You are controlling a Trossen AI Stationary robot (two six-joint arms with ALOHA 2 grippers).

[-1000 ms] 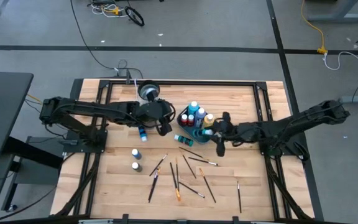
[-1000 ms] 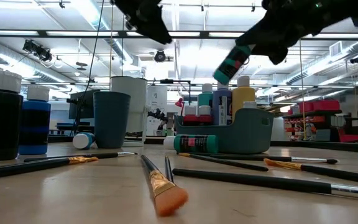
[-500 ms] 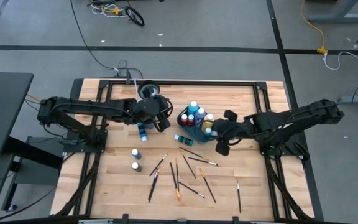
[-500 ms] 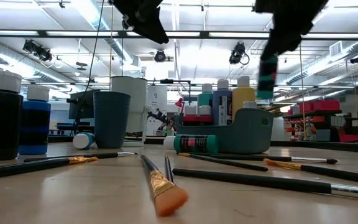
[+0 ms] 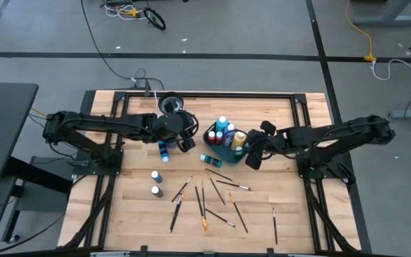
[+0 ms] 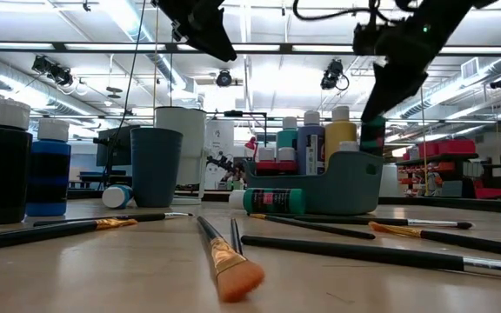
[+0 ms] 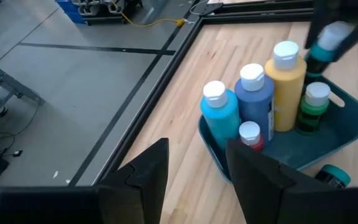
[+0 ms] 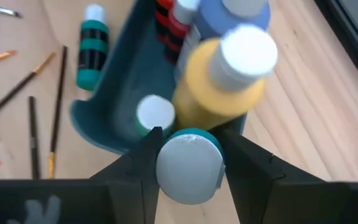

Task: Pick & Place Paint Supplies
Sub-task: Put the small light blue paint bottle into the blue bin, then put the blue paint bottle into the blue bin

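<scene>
Teal paint bottle (image 8: 189,165), upright, is grasped between the right gripper's (image 5: 252,152) fingers above the teal tray's (image 7: 328,134) edge, apparently not touching it. Left gripper (image 7: 194,168) hovers beside the tray, fingers spread, holding nothing. Brushes (image 5: 220,194) lie scattered across the tabletop (image 5: 134,207).

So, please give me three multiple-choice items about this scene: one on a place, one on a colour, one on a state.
1. Where is the lying teal bottle?
A. Inside the cup
B. On the table beside the teal tray
C. In the left gripper

2. What colour is the tallest bottle in the tray?
A. Yellow
B. Red
C. White

3. What is the state of the right gripper?
A. Open and empty
B. Shut on a brush
C. Shut on a teal bottle

Answers:
1 B, the high view shows it lying next to the tray.
2 A, the left wrist view shows it.
3 C, the right wrist view shows the pale cap between its fingers.
</scene>
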